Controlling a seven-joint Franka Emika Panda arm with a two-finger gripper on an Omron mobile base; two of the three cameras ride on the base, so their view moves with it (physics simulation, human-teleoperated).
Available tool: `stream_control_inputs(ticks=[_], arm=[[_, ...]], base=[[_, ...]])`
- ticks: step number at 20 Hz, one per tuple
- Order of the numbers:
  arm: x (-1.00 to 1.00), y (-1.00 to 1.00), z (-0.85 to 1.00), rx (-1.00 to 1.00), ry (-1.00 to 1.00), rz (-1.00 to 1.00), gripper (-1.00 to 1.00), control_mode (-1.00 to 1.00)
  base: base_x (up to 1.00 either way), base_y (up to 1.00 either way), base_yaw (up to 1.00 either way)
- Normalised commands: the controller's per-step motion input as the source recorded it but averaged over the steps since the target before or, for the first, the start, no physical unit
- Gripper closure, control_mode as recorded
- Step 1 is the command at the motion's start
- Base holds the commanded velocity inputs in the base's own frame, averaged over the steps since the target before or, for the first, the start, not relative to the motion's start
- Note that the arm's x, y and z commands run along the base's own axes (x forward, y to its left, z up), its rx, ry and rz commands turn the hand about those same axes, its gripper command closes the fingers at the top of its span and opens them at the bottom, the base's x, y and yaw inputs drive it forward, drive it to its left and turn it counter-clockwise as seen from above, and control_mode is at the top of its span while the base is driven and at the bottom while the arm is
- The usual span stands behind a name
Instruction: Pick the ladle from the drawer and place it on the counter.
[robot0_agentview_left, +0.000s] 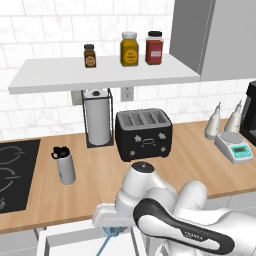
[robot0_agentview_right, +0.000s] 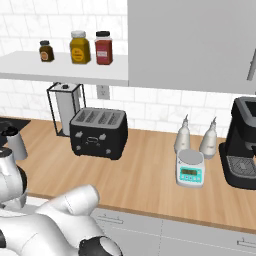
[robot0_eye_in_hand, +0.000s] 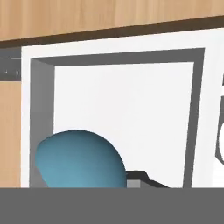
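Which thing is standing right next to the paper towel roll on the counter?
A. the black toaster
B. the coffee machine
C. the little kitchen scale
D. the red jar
A. The black toaster sits on the counter just beside the paper towel roll, while the coffee machine and kitchen scale are far off to the other end.

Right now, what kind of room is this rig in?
A simulated home kitchen, by the look of it: a black four-slot toaster on a wood-grain counter, a cooktop and spice jars on a wall shelf.
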Motion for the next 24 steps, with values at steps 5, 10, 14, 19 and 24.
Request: stream_control_inputs(ticks=[5,10,14,19,24], arm=[[0.92,0.0,1.0,0.03,-0.02,-0.19,1.0,-1.0],[0.73,0.0,0.87,0.0,0.0,-0.15,1.0,-1.0],[0.71,-0.2,0.54,-0.07,0.03,-0.19,1.0,-1.0],[0.47,-0.7,0.08,-0.11,0.13,-0.21,1.0,-1.0],[0.13,-0.77,-0.13,-0.09,0.04,-0.14,1.0,-1.0]], base=[[0.0,0.0,0.0],[0.0,0.0,0.0],[0.0,0.0,0.0],[0.0,0.0,0.0],[0.0,0.0,0.0]])
